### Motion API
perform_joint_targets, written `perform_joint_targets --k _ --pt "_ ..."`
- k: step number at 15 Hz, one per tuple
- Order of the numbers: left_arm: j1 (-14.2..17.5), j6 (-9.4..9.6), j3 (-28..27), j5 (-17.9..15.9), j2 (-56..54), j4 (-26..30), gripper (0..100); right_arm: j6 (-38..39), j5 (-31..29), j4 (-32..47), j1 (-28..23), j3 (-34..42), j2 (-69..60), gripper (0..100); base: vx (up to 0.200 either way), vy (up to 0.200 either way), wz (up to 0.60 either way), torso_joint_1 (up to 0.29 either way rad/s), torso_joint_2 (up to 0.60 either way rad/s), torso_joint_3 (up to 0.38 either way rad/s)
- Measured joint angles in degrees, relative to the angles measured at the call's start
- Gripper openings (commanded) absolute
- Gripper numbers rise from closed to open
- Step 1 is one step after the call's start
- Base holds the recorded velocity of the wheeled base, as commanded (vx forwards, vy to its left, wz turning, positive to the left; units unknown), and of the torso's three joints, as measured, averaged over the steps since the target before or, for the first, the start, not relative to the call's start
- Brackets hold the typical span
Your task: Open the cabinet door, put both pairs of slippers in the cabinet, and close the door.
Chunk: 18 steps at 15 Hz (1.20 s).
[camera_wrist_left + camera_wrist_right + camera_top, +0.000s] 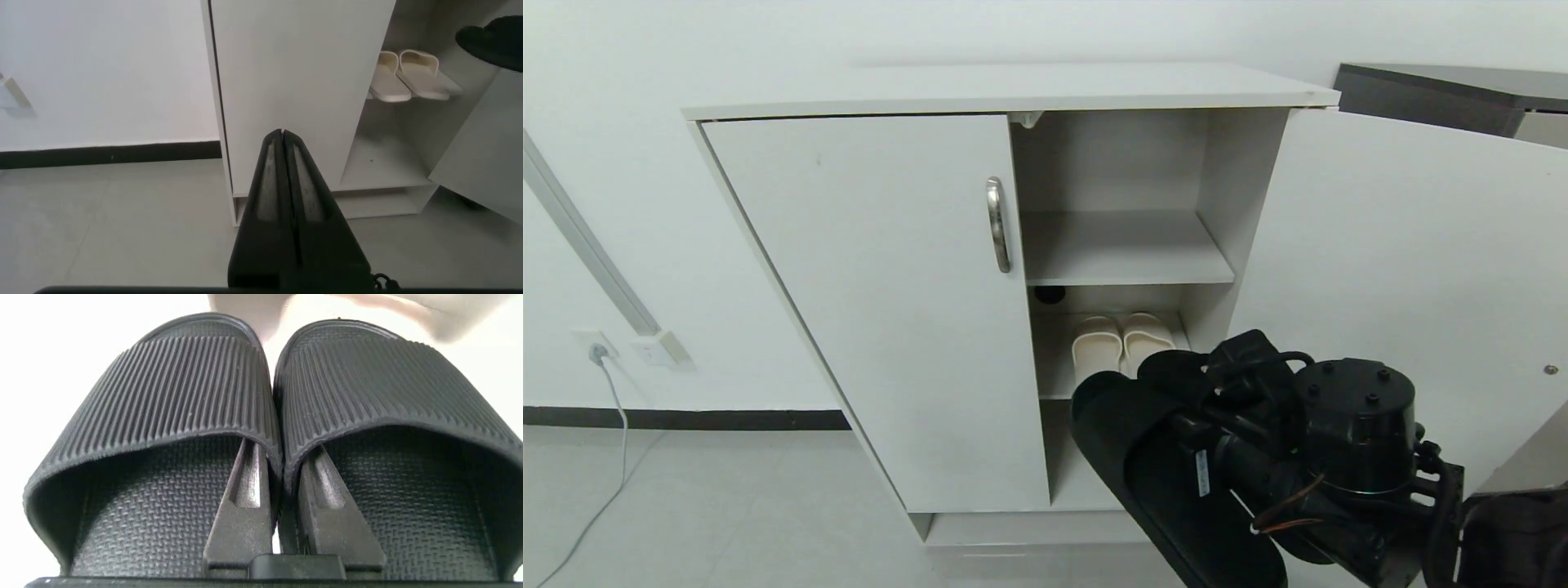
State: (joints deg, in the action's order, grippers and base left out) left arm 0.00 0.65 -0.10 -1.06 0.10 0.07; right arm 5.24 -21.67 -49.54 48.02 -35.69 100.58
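Head view: right pincer (1186,425) on black slippers (1123,445)

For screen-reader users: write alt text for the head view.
The right gripper holds a pair of black slippers in front of a white cabinet whose right door stands open and left door is shut. Inside, a pair of cream slippers sits on the middle shelf.

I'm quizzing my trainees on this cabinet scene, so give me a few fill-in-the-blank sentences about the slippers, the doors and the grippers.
1. The right gripper holds a pair of slippers coloured ___.
2. The cream slippers lie on a ___ inside the cabinet.
3. Its ___ door stands open.
4. The left gripper holds ___.
Missing words: black; shelf; right; nothing.
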Motion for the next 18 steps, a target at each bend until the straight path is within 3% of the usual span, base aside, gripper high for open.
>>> perform_joint_targets --k 3,8,12,18 --pt "0.0 -0.02 0.0 -0.1 0.0 0.0 0 4.8 -7.4 6.5 2.9 -3.9 1.7 0 0.0 0.0 0.0 0.0 0.0 0.0" --pt "0.0 -0.02 0.0 -0.2 0.0 0.0 0 11.6 -13.5 21.7 6.8 -13.7 2.3 0 0.0 0.0 0.0 0.0 0.0 0.0" --pt "0.0 -0.05 0.0 -0.2 0.0 0.1 0 14.5 -18.9 38.9 7.2 -29.5 2.3 0 0.0 0.0 0.0 0.0 0.0 0.0" --pt "0.0 -0.02 0.0 -0.2 0.0 0.1 0 11.5 -22.5 40.5 7.5 -38.8 2.2 0 0.0 0.0 0.0 0.0 0.0 0.0"
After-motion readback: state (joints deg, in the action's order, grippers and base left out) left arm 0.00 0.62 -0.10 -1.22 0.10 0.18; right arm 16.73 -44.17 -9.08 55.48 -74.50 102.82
